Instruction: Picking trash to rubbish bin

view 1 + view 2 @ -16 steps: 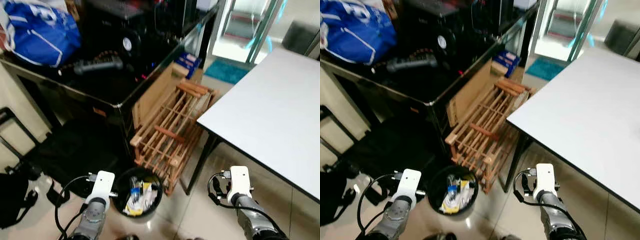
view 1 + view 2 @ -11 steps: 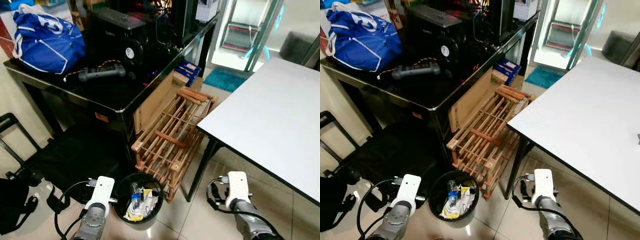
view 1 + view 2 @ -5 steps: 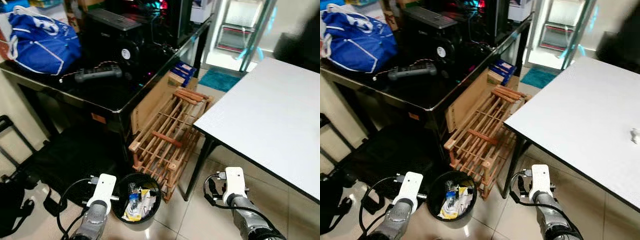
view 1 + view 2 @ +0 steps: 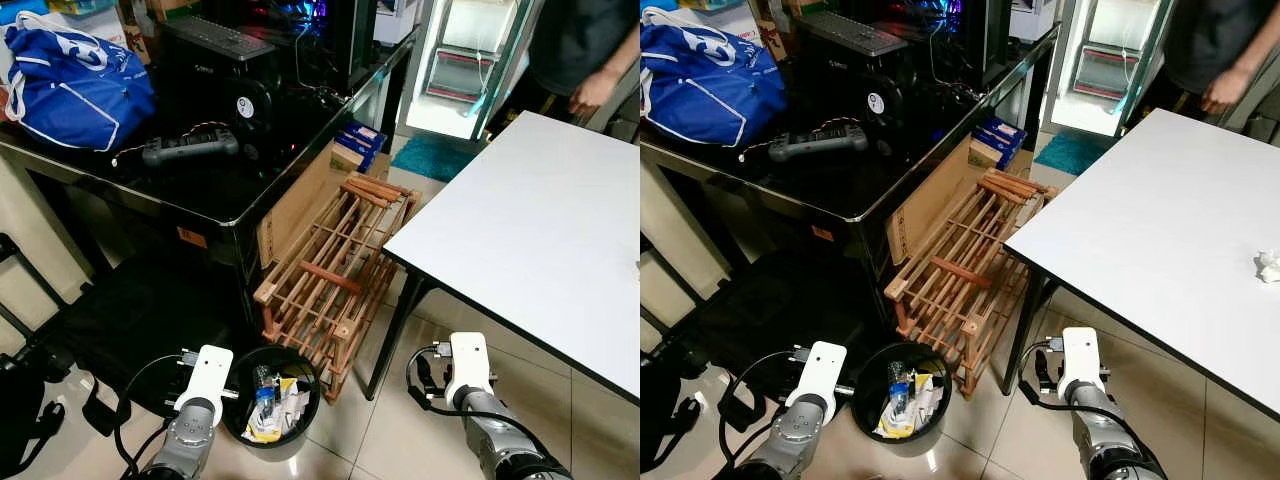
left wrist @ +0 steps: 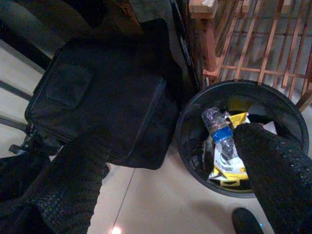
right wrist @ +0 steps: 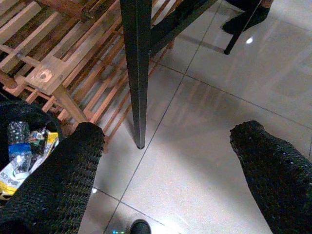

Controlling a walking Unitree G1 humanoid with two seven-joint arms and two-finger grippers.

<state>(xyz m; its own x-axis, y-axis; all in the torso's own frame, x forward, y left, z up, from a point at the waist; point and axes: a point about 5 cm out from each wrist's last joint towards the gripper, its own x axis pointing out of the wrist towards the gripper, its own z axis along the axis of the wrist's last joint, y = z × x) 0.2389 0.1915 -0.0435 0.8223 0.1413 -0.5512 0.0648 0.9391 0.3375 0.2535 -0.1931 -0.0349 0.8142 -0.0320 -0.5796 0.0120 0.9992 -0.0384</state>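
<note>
Two grippers: both hang low with fingers spread wide and nothing held; left gripper [image 5: 161,180], right gripper [image 6: 165,175].
Trash still out: one small crumpled white scrap [image 4: 1269,265] lies on the white table [image 4: 1140,230], above and well off to the right of the right gripper, near the right edge of my view.
Rubbish bin: black round bin [image 4: 236,372] stands on the tiled floor just beside the left gripper, already holding a plastic bottle [image 5: 218,129] and yellow wrappers [image 5: 225,163].
Step, as I judge it: nothing grasped yet; the scrap has to be reached first.
Risk, table: the table's black leg [image 6: 136,73] stands straight ahead of the right gripper, so an arm rising for the scrap could knock the leg or the table's edge.
Risk, rack: the wooden slatted rack [image 4: 335,265] leans close behind the bin; a careless swing could tip it.
Risk, scrap: light and small, so wide fingers may push it away rather than pinch it.
Risk, person: a person's hand [image 4: 590,92] hovers by the table's far corner, outside the reach path.
</note>
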